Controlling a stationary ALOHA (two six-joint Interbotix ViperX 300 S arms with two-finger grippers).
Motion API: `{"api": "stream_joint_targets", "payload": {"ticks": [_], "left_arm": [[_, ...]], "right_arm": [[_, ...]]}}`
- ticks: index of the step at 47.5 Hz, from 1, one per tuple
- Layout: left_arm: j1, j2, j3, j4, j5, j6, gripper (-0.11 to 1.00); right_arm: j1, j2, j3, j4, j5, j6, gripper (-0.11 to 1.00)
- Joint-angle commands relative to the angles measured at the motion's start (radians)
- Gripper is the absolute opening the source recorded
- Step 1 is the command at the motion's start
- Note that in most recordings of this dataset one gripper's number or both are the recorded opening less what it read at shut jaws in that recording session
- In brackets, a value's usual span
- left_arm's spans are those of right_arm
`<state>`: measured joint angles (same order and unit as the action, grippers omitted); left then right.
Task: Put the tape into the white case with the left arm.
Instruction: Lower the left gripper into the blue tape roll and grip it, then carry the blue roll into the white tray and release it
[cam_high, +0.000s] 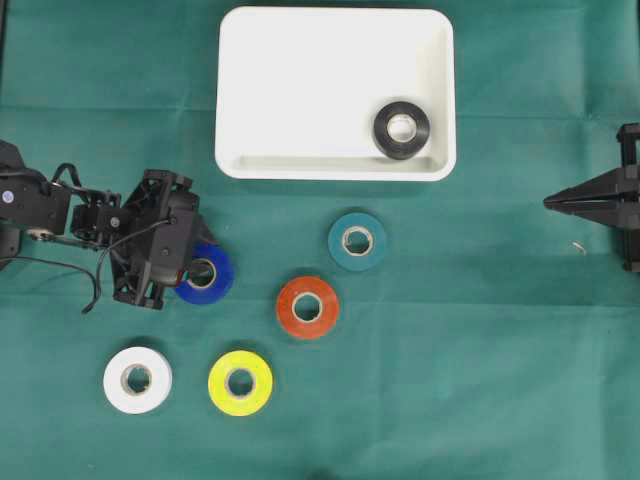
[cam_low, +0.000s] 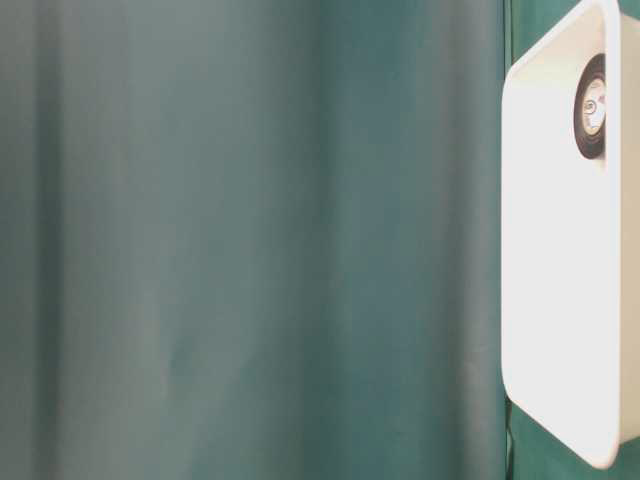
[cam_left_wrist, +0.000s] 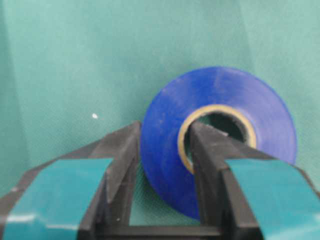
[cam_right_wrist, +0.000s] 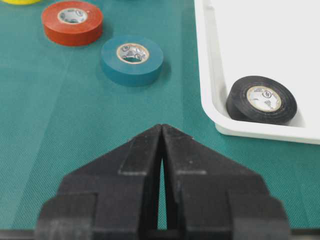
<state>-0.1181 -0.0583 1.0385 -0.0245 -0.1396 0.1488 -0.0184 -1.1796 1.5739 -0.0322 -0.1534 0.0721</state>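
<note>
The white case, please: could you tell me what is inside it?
One black tape roll lies flat in a corner of the white case; its floor elsewhere is bare. Whatever is under the roll is covered.

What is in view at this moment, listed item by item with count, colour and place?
white case: one, white, top centre of the overhead view.
black tape roll: one, black, inside the case at its lower right corner.
teal tape roll: one, teal, on the cloth below the case.
red tape roll: one, red-orange, lower left of the teal roll.
yellow tape roll: one, yellow, near the bottom.
white tape roll: one, white, left of the yellow roll.
blue tape roll: one, blue, at the left, partly under the gripper.
green cloth: one, green, covers the table.
left gripper: one, black with teal bands, shut on the blue roll's wall, one finger in its core.
right gripper: one, all black, shut, holding nothing, at the right edge.
</note>
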Motion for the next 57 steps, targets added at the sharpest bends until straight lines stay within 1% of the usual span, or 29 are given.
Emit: {"api": "stream_joint_targets", "payload": {"ticks": [1,16,22,31,35,40,48,53,57], "left_arm": [[-0.002,-0.012,-0.014,-0.002,-0.008,-0.002,0.26],[-0.003,-0.041,-0.026,-0.002,0.011,-0.012,0.26],[-0.015,-0.077,-0.054,-0.002,0.063,-0.012,0.26],[-0.034,-0.126,-0.106,-0.002,0.184,-0.012,0.26],[-0.034,-0.137,-0.120,-0.002,0.209,-0.012,0.26],[-0.031,-0.141,-0.129,-0.002,0.212,-0.005,0.26],[0.008,-0.132,-0.152,0.002,0.210,0.000,0.26],[0.066,-0.126,-0.181,0.002,0.210,0.003,0.26],[0.110,-0.117,-0.209,0.002,0.210,0.020,0.26]], "right_arm": [[0.000,0.006,-0.009,-0.002,-0.009,0.000,-0.09],[0.000,0.006,-0.011,-0.002,-0.009,0.000,-0.09],[0.000,0.006,-0.011,0.000,-0.009,0.000,-0.09],[0.000,0.006,-0.009,0.000,-0.009,0.000,-0.09],[0.000,0.006,-0.011,-0.002,-0.009,0.000,-0.09],[-0.002,0.006,-0.009,0.000,-0.011,0.000,-0.09],[0.000,0.006,-0.009,-0.002,-0.009,0.000,-0.09],[0.000,0.006,-0.009,-0.002,-0.011,0.000,-0.09],[0.000,0.006,-0.009,-0.002,-0.011,0.000,-0.09]]}}
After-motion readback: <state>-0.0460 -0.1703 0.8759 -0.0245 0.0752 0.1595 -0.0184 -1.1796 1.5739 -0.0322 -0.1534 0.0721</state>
